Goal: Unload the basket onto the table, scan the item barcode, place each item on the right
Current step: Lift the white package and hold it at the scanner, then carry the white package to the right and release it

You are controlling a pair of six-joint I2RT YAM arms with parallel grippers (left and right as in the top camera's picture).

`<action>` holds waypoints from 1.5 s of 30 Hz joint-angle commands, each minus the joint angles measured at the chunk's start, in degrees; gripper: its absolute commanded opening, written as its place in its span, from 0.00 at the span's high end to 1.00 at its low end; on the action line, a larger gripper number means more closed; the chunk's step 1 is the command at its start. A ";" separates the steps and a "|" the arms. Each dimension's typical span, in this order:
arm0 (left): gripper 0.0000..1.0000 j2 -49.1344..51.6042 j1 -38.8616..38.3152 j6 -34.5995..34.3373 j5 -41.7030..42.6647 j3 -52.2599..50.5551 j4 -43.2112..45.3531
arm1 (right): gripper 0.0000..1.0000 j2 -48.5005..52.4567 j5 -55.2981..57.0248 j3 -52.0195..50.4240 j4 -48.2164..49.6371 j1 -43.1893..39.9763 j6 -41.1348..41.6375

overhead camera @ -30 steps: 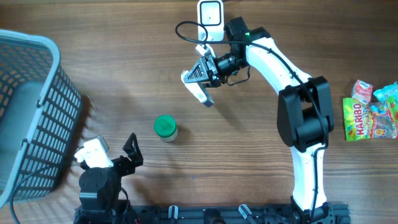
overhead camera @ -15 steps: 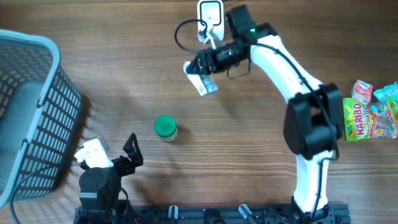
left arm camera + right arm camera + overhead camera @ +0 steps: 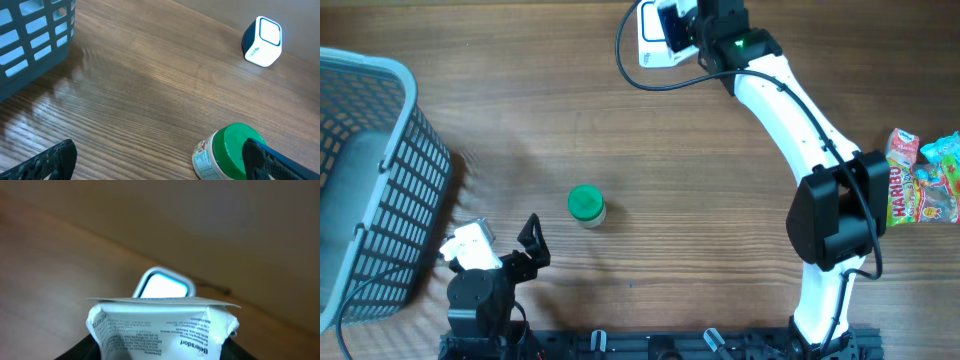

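Right wrist view: the right gripper (image 3: 161,352) is closed partway on a white packet (image 3: 160,327). Its dark fingers (image 3: 92,349) press the pouch from both sides at the bottom of the frame. The packet stands with its crimped edge up, and its small print faces the camera upside down. Just behind it the white scanner (image 3: 163,286) shows a lit window; whether the two touch I cannot tell. The wood-grain table (image 3: 45,265) runs back to a plain, blurred beige wall.

Overhead view: the right arm (image 3: 790,110) stretches to the far edge of the table, its gripper right at the scanner. The right arm's black cable (image 3: 623,55) loops over the brown boards. A green-lidded jar (image 3: 585,204) stands mid-table. A grey basket (image 3: 380,150) sits at the left edge and candy bags (image 3: 918,185) lie at the right edge. The left gripper (image 3: 533,243) sits near the front edge.

Left wrist view: the left gripper is spread wide with nothing between its fingers. The jar is near its right finger, the basket is at upper left, and the scanner is far across the glossy wood.
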 commanded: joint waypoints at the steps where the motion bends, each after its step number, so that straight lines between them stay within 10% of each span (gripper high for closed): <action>1: 0.00 -0.37 -0.09 -0.33 0.68 -0.15 0.17 | 0.46 1.25 8.11 0.59 4.90 0.26 -5.73; 21: 0.00 -0.37 -0.09 -0.33 0.68 -0.15 0.17 | 0.48 23.39 39.50 0.70 52.83 11.28 -67.12; 45: 0.00 -0.37 -0.09 -0.33 0.68 -0.15 0.17 | 0.50 27.19 35.60 2.95 60.89 11.45 -74.75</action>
